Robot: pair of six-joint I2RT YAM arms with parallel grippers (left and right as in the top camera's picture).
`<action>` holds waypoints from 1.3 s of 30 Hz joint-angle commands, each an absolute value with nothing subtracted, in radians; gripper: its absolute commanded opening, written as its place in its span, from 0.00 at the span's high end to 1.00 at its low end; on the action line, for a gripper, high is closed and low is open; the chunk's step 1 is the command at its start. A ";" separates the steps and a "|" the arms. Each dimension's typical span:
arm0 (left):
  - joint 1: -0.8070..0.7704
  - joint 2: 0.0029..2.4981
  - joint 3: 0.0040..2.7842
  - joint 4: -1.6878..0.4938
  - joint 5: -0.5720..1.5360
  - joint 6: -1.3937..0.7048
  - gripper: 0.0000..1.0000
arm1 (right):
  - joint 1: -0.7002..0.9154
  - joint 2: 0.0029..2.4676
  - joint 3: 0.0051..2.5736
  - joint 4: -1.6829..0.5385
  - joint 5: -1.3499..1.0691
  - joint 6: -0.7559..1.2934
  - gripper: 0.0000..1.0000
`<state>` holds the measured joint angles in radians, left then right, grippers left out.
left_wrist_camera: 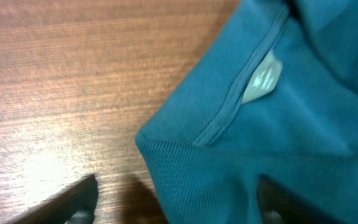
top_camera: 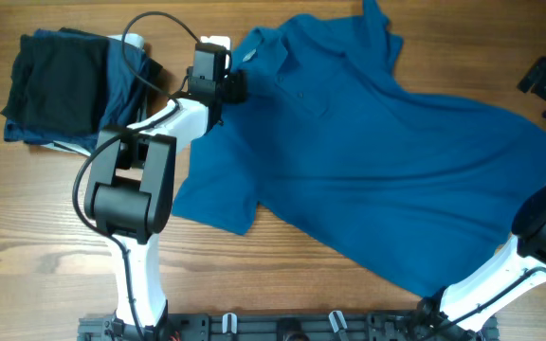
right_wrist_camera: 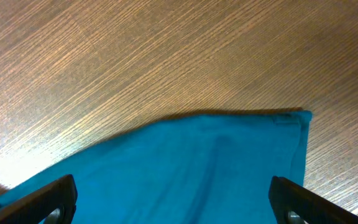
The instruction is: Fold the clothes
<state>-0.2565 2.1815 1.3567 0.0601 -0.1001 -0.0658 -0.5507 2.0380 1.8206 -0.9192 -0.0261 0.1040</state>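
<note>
Shirt (top_camera: 377, 152): blue polo, spread open across the middle and right of the table, collar toward the far side.
Left arm: reaches up from its base at the near edge, wrist bent over the collar.
Left gripper (left_wrist_camera: 179, 208): jaws wide apart, straddling a collar corner; can't tell if they touch the cloth.
Right arm: rises from the near right, mostly out of the overhead view.
Right gripper (right_wrist_camera: 173, 205): jaws wide apart above a hemmed shirt corner, holding nothing.
Table (top_camera: 27, 246): wood grain.
Folded clothes (top_camera: 60, 85): dark stack at the far left.
</note>
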 commanded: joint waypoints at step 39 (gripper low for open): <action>-0.265 1.458 1.460 -0.867 -0.184 -0.379 0.00 | -0.553 2.021 1.839 -0.781 -0.116 0.426 0.01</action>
<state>-0.2871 1.4357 1.4731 -0.8089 -0.2314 -0.3622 -0.5507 2.0380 1.8221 -0.7872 -0.0792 0.2672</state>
